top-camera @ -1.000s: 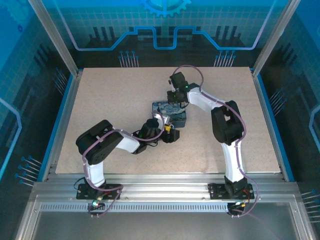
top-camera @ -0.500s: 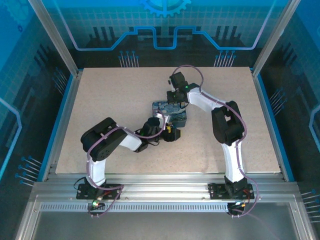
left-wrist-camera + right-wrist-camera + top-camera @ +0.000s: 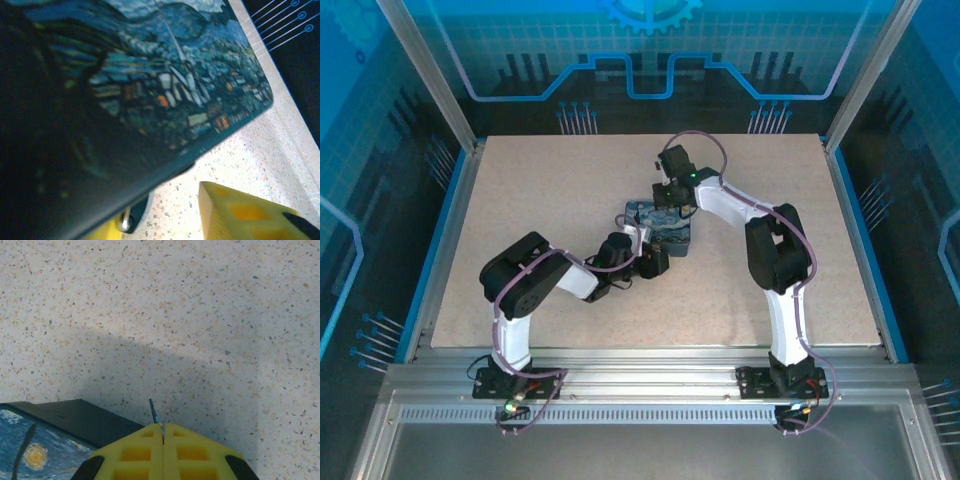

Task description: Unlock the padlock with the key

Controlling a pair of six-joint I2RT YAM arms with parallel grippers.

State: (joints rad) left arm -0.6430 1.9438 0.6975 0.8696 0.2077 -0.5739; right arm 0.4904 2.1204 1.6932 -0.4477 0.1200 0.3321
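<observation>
On the speckled bench (image 3: pixel 520 250), the right tool (image 3: pixel 162 426) was closed on the key (image 3: pixel 152 412), just beside the box (image 3: pixel 670 228). The left tool (image 3: pixel 655 262) was at the box's near side, and I could not tell if it gripped. It probably needed a firm hold there before the key went in.

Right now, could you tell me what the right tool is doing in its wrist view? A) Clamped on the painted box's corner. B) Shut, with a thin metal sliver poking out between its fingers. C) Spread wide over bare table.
B: the right tool is closed without a gap, and the thin key sticks out of it, beside the painted box.
</observation>
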